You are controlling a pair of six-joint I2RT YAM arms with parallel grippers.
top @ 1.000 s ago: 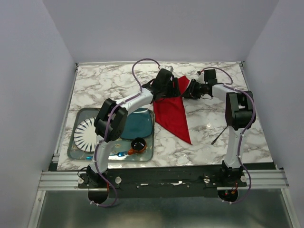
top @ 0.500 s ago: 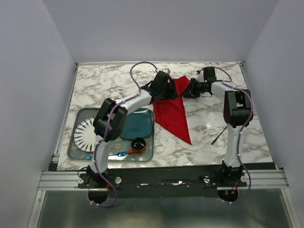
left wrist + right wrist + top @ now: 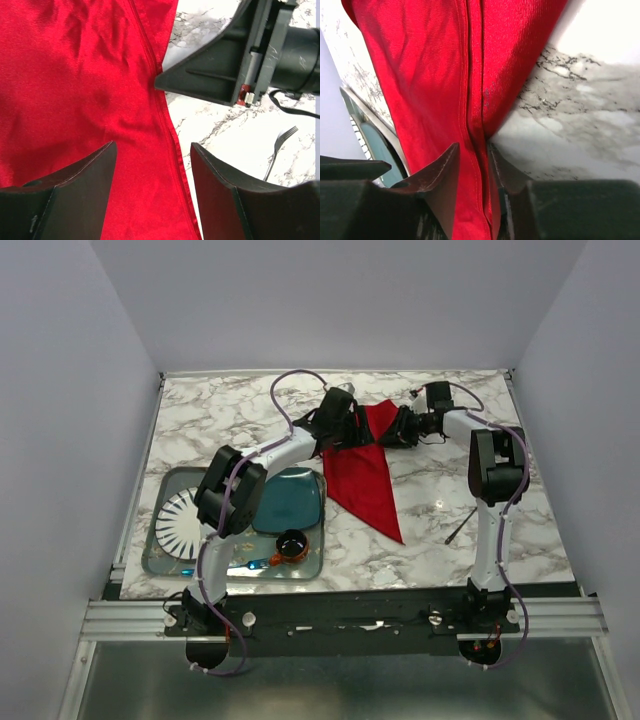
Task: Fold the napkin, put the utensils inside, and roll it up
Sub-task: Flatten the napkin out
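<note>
Right hand, nearly closed, pinches the hemmed edge of the napkin. Left hand, spread wide, sits over the cloth and grips nothing. Within the last second both hands have shifted slightly left at the napkin's far end. The cloth remains a folded wedge on the bench, so folding appears unfinished. Fork lies well apart to the right, untouched.

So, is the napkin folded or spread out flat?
Folded: the napkin lies as a triangle, and the right wrist view shows two hemmed edges lying together, pinched in the right gripper.
</note>
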